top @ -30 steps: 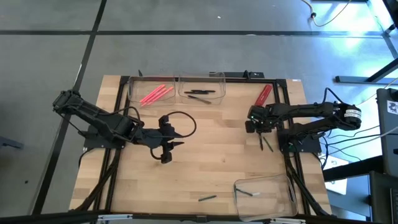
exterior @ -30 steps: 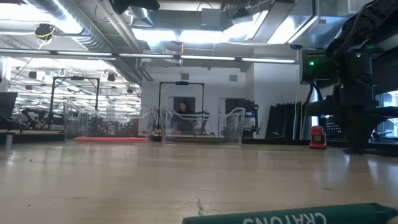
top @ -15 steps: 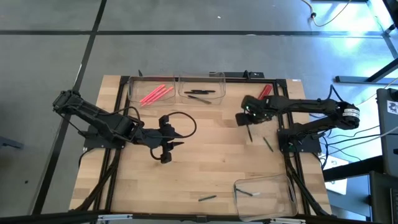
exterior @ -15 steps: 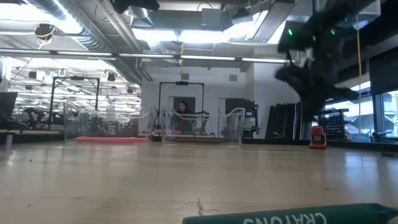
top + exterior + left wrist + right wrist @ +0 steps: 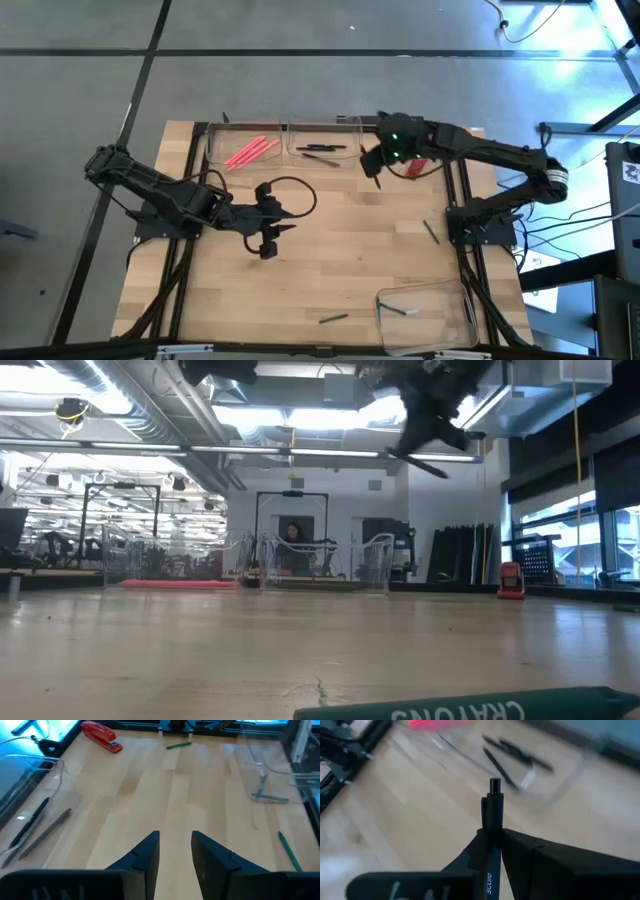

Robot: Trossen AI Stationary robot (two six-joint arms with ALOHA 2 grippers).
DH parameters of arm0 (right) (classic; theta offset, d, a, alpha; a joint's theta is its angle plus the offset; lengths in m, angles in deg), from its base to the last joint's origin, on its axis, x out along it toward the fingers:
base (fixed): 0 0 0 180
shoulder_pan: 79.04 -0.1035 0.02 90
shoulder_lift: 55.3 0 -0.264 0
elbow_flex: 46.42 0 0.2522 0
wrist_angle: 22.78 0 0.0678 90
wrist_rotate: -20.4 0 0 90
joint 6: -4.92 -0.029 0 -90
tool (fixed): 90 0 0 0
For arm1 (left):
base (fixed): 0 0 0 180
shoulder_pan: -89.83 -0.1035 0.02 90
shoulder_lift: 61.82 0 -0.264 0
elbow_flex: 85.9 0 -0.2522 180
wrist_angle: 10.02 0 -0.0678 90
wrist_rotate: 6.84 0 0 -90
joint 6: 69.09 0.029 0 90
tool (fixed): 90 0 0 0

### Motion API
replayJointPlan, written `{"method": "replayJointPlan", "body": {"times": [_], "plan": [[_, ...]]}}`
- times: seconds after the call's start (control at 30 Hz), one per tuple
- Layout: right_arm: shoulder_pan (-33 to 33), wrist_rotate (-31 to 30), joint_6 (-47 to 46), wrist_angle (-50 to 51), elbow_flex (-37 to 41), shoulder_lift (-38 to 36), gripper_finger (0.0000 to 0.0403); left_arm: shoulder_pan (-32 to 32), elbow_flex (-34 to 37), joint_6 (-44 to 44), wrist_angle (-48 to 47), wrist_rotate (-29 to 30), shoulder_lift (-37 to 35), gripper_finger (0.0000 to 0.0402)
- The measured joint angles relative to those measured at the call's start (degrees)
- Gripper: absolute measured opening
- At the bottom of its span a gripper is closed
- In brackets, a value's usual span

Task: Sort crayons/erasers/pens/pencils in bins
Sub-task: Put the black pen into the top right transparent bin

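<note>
Pen (image 5: 492, 820) in my right gripper (image 5: 492, 837), sorting roughly half done by my reckoning.
From my right wrist I see the fingers clamped on a black pen, its long axis running straight out ahead of the jaws, clicker end forward, aimed at the middle bin (image 5: 322, 135) just beyond, where other black pens (image 5: 512, 751) lie. Past that, the far bin (image 5: 245, 145) holds pink-red crayons (image 5: 250, 151). Well behind the gripper, a dark stick (image 5: 430, 231) lies loose on the table (image 5: 330, 250), another one (image 5: 333, 319) near the front edge, and the near bin (image 5: 425, 315) holds two sticks (image 5: 398, 311). A red stapler (image 5: 420, 158) sits just beside the gripper. My left gripper (image 5: 174, 851) hangs empty over mid-table, fingers apart.
</note>
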Motion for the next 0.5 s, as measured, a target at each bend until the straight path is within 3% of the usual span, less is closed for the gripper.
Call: {"method": "replayJointPlan", "body": {"times": [0.23, 0.5], "plan": [[1.73, -2.39, 13.81, -1.39, -13.73, 12.17, 0.0046, -3.13, 0.00, -1.53, -0.03, 4.53, 0.00, 0.0103], [6.39, -1.91, 31.61, -2.55, -28.17, 28.55, 0.0046, -6.32, 0.00, -1.49, -0.03, 4.73, -0.02, 0.0103]]}}
